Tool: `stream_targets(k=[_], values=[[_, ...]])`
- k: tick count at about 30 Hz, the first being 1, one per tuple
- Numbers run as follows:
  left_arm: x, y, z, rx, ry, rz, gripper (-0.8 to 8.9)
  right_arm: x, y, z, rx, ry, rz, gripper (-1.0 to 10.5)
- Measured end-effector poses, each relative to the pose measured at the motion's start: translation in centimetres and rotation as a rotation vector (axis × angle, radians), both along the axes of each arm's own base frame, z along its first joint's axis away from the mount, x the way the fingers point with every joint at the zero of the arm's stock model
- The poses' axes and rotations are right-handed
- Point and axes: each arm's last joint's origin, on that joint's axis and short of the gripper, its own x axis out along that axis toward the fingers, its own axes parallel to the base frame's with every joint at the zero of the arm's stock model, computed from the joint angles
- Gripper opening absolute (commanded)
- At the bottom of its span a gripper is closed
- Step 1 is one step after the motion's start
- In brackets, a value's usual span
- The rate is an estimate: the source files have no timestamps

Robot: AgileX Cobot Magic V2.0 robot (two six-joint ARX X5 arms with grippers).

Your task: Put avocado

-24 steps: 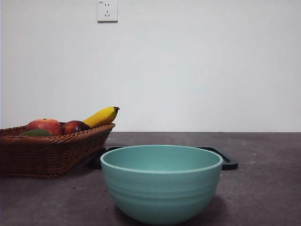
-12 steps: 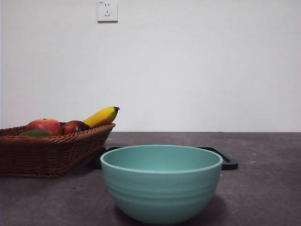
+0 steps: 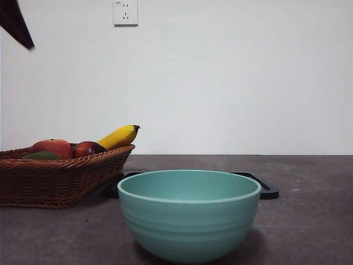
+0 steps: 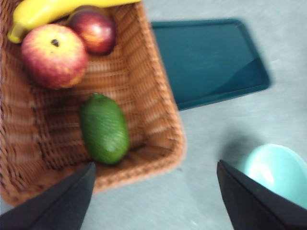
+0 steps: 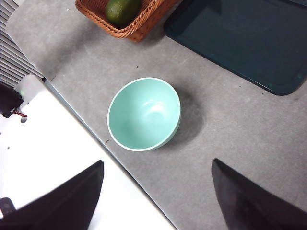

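A: Left wrist view is showing the avocado (image 4: 104, 129) best: it is lying in the woven basket (image 4: 158, 91), a bumpy, dull dark-green oval

B: Which way is it pointing?

A: Its long axis is running along the basket's floor, its narrower tip facing the red-yellow apple (image 4: 53, 55) and its rounder end sitting near the basket's end wall. It is lying apart from that apple

B: What else is sitting in the basket?

A: A dark red apple (image 4: 95, 29) is resting just beside the red-yellow one, and a banana (image 4: 43, 10) is leaning along the far rim

B: And the left gripper (image 4: 153, 201)?

A: It is hovering over the basket's near end with its jaws spread wide and gripping nothing. In the front view only a black tip (image 3: 15, 22) is showing, high above the basket; it belongs to the left arm

B: The right gripper (image 5: 156, 201)?

A: It is hanging high, jaws apart and empty, looking down on the teal bowl (image 5: 144, 114), which is standing outside the basket, off its avocado end

B: Anything beside the basket?

A: A dark tray (image 4: 206, 60) is lying flat just beside the basket's long side
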Motion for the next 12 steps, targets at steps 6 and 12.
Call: stream_targets(k=[6,12], values=[[3.8,-1.5,-2.0,0.130,0.064,0.034,4.05,0.0,0.0,0.0,0.000,0.000,0.000,3.6],[6.5,-2.8,-4.7,0.215,0.101,0.050,4.05,0.0,0.0,0.0,0.000,0.000,0.000,3.6]])
